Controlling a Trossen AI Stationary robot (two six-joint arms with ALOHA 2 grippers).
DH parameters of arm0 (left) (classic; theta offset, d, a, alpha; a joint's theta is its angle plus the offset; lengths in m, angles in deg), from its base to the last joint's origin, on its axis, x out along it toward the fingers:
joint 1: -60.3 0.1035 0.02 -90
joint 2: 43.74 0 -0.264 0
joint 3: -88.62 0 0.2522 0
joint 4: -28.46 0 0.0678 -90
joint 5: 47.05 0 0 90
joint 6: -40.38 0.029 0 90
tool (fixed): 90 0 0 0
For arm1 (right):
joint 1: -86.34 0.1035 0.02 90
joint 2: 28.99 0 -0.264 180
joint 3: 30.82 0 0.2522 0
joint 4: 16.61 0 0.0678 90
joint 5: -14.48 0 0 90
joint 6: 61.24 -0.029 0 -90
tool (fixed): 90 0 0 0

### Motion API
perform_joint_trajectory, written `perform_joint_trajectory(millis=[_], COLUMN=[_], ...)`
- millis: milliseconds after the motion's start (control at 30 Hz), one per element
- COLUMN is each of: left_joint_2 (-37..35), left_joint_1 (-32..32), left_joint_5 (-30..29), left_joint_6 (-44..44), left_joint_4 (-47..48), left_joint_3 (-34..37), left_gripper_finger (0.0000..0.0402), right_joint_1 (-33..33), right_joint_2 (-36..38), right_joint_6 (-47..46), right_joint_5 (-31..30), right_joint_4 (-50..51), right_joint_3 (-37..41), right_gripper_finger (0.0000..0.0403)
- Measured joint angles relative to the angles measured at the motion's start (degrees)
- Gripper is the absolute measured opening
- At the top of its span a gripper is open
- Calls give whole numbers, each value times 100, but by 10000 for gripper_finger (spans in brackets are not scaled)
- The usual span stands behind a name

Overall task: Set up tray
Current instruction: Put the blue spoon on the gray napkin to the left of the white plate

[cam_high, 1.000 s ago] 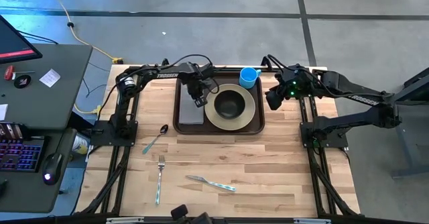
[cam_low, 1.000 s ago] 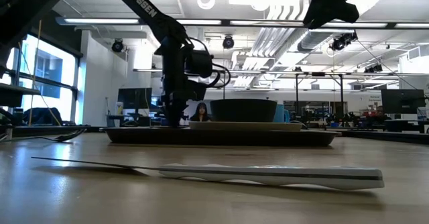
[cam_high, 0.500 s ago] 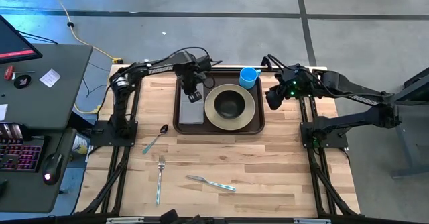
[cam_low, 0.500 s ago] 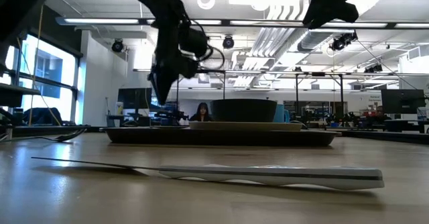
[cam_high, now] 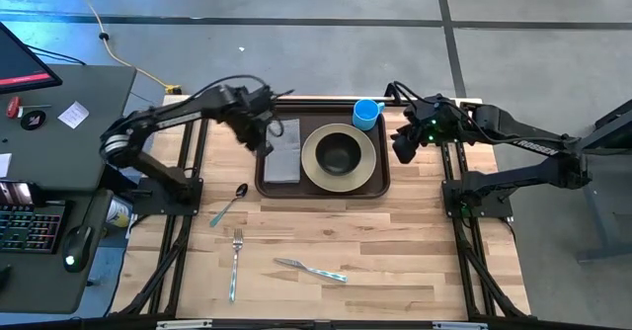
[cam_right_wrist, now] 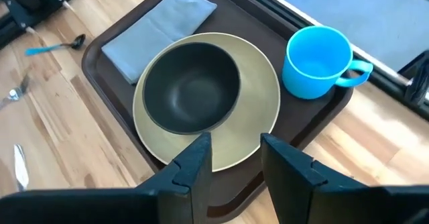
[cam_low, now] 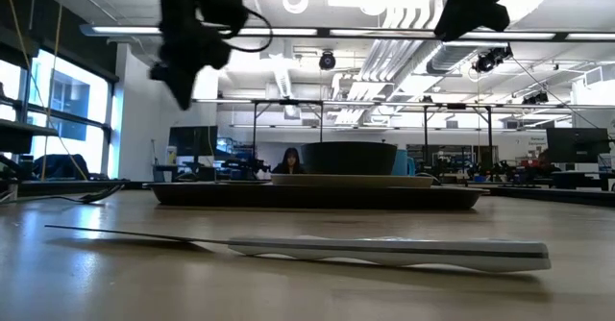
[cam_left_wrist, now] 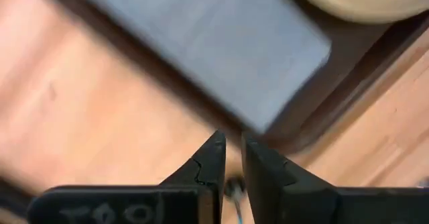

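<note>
The left wrist view is blurred, with the tray [cam_left_wrist: 322, 110] and napkin [cam_left_wrist: 208, 43] cut off by its edges.

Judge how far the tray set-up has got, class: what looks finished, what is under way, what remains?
Done: the tray holds the grey napkin, the beige plate with the dark bowl, and the blue cup. Under way: the left gripper hangs empty above the tray's left rim; the right gripper waits, open, by its right edge. Left: the spoon, fork and knife lie on the table.
</note>
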Motion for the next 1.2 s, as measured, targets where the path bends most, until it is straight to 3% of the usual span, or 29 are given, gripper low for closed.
perform_joint_trajectory(millis=[200, 467, 600, 767, 900, 1000, 1200], left_joint_2=[-867, -1109, -1108, -1109, -1107, -1107, -1103], left_joint_1=[-547, -1811, -2443, -2784, -2823, -2820, -2810], left_joint_5=[444, 518, 272, 119, 508, 583, 242], left_joint_6=[-841, -2536, -3160, -3931, -4143, -4181, -4197], left_joint_4=[119, -105, -547, -822, -1681, -2024, -1731], left_joint_3=[1210, 2175, 2660, 3349, 3740, 3783, 3785], left_gripper_finger=[102, 202, 227, 218, 199, 187, 169], right_joint_1=[-7, -147, -157, -151, -150, -151, -150], right_joint_2=[0, -46, -87, -85, -85, -85, -85], right_joint_6=[512, 822, 824, 826, 824, 823, 795], right_joint_5=[-246, -215, -104, 90, 90, 105, 125], right_joint_4=[-223, -455, -474, -437, -403, -394, -361], right_joint_3=[0, 0, 0, 0, 0, 0, 0], right_gripper_finger=[119, 119, 119, 119, 119, 119, 119])
